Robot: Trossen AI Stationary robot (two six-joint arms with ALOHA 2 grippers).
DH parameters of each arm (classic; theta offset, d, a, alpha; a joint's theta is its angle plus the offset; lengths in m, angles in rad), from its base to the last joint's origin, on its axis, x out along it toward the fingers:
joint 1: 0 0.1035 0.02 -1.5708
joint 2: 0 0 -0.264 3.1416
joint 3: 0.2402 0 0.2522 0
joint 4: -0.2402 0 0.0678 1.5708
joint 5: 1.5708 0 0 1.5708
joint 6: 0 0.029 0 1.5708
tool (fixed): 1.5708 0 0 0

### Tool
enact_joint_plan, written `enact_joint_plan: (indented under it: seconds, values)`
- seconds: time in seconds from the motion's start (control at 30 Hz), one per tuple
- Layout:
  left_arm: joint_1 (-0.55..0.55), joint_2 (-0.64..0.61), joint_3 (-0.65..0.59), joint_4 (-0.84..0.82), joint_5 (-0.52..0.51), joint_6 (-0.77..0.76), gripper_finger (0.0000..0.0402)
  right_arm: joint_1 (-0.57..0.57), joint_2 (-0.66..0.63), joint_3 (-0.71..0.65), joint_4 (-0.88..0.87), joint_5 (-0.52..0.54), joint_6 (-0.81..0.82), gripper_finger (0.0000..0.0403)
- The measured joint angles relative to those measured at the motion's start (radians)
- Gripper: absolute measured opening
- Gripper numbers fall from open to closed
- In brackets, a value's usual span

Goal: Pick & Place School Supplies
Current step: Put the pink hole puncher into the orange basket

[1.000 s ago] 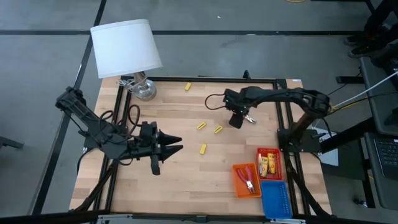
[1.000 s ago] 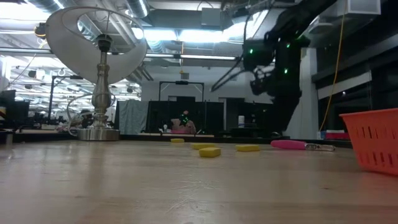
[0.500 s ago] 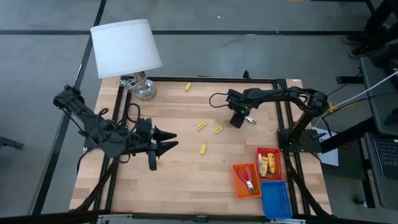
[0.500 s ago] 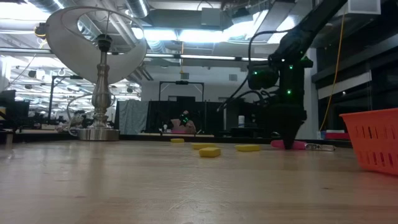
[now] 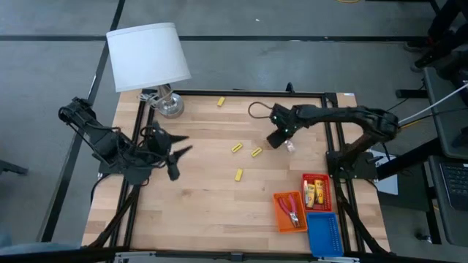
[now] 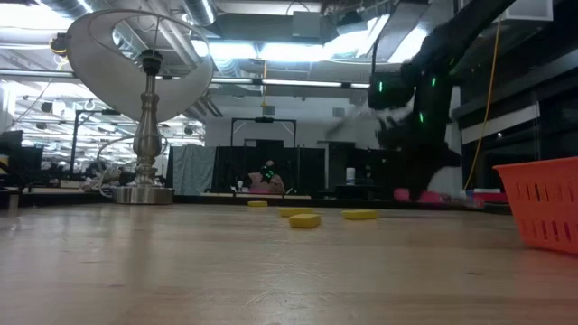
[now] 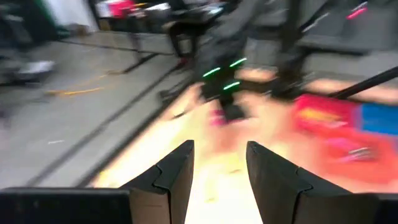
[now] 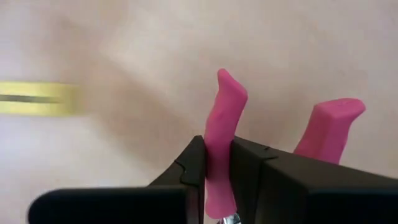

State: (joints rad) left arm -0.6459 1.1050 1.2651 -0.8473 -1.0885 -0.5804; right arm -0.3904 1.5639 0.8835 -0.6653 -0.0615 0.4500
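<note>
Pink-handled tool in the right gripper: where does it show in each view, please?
High view: tool right of the table's middle, its tip showing beside the gripper.
Low view: blurred pink under the arm, right of middle.
Left wrist view: small pink blur near the middle.
Right wrist view: one handle between the fingers.
Shared landmark: right gripper.

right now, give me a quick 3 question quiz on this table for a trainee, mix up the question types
1. True or false: the right gripper has its fingers shut on one pink handle of the scissor-like tool.
2. Multiple choice: which tray holds the other red-handled tool? A blue tray, B orange tray, C red tray.
3. Fill in: the number of tiny yellow blocks lying loose on the table is ____.

Key
1. True.
2. B, the orange tray.
3. Four.
</note>
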Motion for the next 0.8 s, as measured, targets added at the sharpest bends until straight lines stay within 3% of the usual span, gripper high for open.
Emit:
enact_joint_plan:
  seconds: [0.13,0.27,0.4,0.53,0.63,0.8]
  values:
    - [0.022,-0.087,-0.135,-0.093,-0.031,-0.12,0.0143,0.101,-0.124,0.0,0.029,-0.093,0.21,0.0041]
    - [0.026,-0.272,-0.427,0.162,-0.026,-0.144,0.0137,0.238,-0.207,0.002,0.012,-0.106,0.43,0.0041]
    - [0.083,-0.428,-0.728,0.622,0.177,0.018,0.0115,0.425,-0.26,0.003,0.015,-0.113,0.674,0.0041]
    - [0.22,-0.457,-0.928,0.942,0.41,0.082,0.0089,0.612,-0.268,0.01,0.006,-0.083,0.927,0.0041]
    - [0.32,-0.429,-0.993,1.123,0.525,0.137,0.0073,0.732,-0.25,0.046,-0.002,-0.045,1.078,0.0041]
    - [0.457,-0.384,-1.007,1.198,0.683,0.199,0.0064,0.855,-0.184,0.093,-0.032,-0.006,1.251,0.0041]
